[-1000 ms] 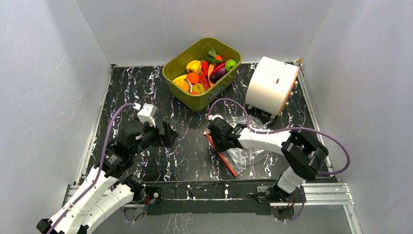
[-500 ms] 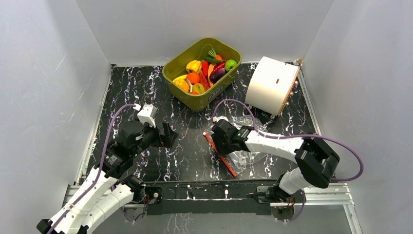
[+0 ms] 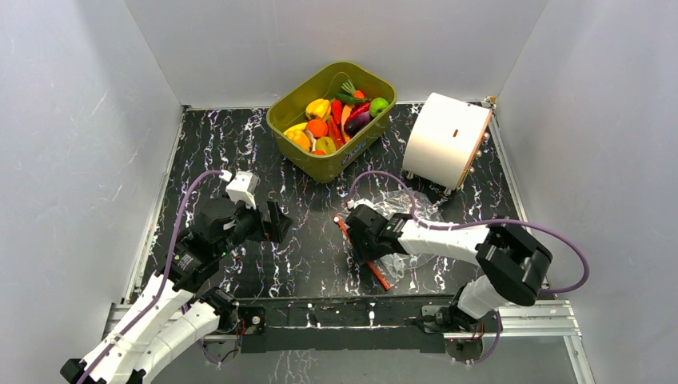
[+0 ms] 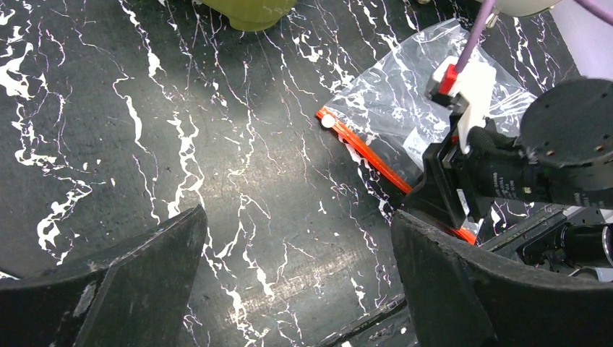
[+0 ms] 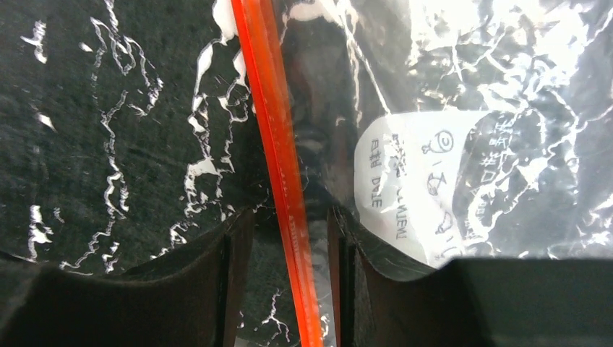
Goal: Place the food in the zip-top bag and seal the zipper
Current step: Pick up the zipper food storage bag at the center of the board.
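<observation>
The food [image 3: 332, 120], glossy toy fruits and vegetables, lies heaped in the olive-green tub [image 3: 280, 112] at the back. The clear zip-top bag [image 3: 412, 210] lies flat on the black marbled table, right of centre. Its red-orange zipper [image 3: 380, 277] faces left. My right gripper [image 3: 357, 236] is low over the bag's mouth and open. In the right wrist view the zipper [image 5: 278, 144] runs between the fingers of the right gripper [image 5: 289, 238] with a gap on each side, and the bag [image 5: 499, 101] spreads to the right. My left gripper [image 4: 300, 282] hovers wide open over bare table, left of the bag [image 4: 405, 101].
A white drum-shaped object [image 3: 446, 138] stands on a frame at the back right, just behind the bag. Grey walls close in the left, back and right sides. A metal rail [image 3: 512, 318] runs along the near edge by the arm bases.
My right gripper was shut on the zipper and now stands open around it, shifted slightly toward the near edge. The left arm has not moved.
</observation>
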You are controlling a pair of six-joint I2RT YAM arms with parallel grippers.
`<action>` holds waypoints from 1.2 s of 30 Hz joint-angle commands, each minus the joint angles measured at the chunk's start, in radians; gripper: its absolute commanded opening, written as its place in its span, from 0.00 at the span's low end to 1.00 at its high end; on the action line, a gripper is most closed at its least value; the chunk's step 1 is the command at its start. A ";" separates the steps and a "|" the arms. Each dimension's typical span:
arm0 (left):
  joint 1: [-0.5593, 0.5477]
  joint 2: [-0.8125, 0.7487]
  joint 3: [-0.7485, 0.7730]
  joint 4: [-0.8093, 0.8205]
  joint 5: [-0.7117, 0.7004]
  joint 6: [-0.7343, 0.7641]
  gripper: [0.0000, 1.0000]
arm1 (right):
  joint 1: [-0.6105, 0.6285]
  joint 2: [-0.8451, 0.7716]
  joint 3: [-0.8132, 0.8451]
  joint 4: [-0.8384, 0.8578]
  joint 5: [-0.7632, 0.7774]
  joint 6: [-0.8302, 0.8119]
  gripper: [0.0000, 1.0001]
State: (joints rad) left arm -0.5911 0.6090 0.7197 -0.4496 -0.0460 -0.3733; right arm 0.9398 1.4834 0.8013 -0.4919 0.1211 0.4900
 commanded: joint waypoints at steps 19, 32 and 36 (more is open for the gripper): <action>0.005 0.003 0.001 0.004 -0.022 0.010 0.98 | 0.119 0.070 0.079 0.034 0.169 0.055 0.00; 0.005 0.072 0.032 -0.032 0.061 -0.121 0.96 | 0.119 -0.159 0.037 0.246 -0.003 0.134 0.00; 0.005 0.088 -0.008 0.055 0.177 -0.274 0.91 | 0.118 -0.233 0.000 0.342 -0.051 0.188 0.00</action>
State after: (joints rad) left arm -0.5911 0.6910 0.7200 -0.4652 0.0040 -0.4915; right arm 1.0580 1.3251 0.8318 -0.3088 0.1333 0.6102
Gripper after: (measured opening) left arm 0.932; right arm 0.009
